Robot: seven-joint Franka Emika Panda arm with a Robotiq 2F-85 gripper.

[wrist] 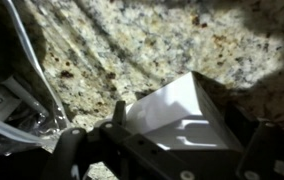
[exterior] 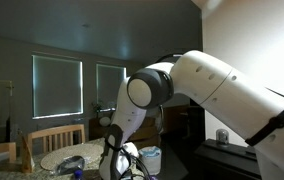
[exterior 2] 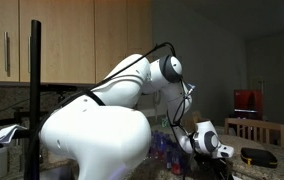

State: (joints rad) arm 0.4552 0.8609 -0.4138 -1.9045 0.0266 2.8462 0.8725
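Pincer [wrist: 168,152] agape around one white box [wrist: 177,108]; granite counter [wrist: 132,40].

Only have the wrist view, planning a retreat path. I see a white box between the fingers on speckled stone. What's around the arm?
Observer: Wooden cabinets hang on the wall behind the arm.
Operator: Other side?
Observer: Wooden chairs and two windows with blinds down.
Operator: Loose items?
Observer: A small can stands on a dark countertop.
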